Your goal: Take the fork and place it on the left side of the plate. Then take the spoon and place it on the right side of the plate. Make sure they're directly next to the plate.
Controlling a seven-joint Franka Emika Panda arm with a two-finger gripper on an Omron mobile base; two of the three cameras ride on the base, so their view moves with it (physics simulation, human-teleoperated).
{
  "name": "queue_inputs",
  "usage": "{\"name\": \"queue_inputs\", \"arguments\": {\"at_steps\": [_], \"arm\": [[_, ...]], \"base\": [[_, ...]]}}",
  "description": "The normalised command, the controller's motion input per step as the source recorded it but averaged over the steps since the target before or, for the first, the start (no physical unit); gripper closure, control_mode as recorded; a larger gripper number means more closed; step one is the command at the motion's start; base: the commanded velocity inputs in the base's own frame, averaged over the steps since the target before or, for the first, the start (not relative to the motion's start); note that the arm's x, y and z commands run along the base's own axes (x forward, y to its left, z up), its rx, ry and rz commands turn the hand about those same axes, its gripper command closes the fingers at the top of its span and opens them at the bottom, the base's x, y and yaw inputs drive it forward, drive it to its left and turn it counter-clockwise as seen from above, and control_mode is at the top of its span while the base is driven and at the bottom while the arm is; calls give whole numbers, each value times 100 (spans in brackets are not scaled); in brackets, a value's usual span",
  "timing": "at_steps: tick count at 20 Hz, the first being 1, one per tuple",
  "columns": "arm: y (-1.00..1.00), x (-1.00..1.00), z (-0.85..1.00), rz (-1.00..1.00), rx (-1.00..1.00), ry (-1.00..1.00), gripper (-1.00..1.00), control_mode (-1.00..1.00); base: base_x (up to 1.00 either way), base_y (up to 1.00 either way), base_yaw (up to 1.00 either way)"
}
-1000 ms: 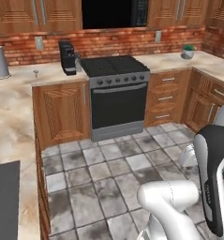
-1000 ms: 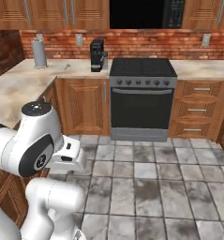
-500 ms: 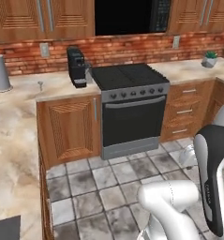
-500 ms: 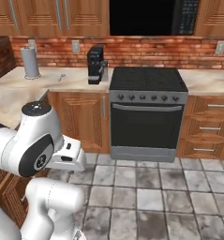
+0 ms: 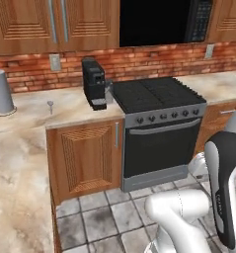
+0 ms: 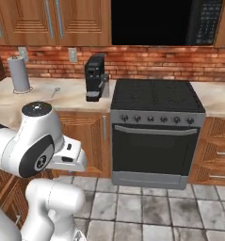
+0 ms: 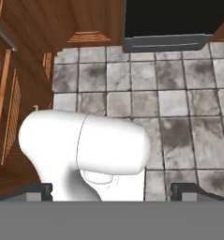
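A small slim grey utensil lies on the marble counter, left of the black coffee machine, and it also appears in the right base view as the utensil. It is too small to tell whether it is the fork or the spoon. The plate is out of view. My gripper points down at the tiled floor, far from the counter. Its two dark fingertips stand wide apart, open, with nothing between them.
A black coffee machine stands next to the stove. A grey cylinder is at the counter's far left. The marble counter runs forward along the left. Wooden cabinets sit below it, and tiled floor lies ahead.
The whole picture has shifted: the base has moved closer to the counter and stove, which now look larger. The arm keeps its pose and the gripper stays open.
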Motion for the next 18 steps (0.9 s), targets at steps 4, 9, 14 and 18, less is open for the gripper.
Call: {"name": "queue_inputs", "arguments": {"at_steps": [4,9,14,18], "arm": [[0,0,0,0,0,0,-100,100],[0,0,0,0,0,0,-100,100],[0,0,0,0,0,0,-100,100],[0,0,0,0,0,0,-100,100]], "base": [[100,48,3],[100,53,2],[97,59,0],[76,57,0]]}}
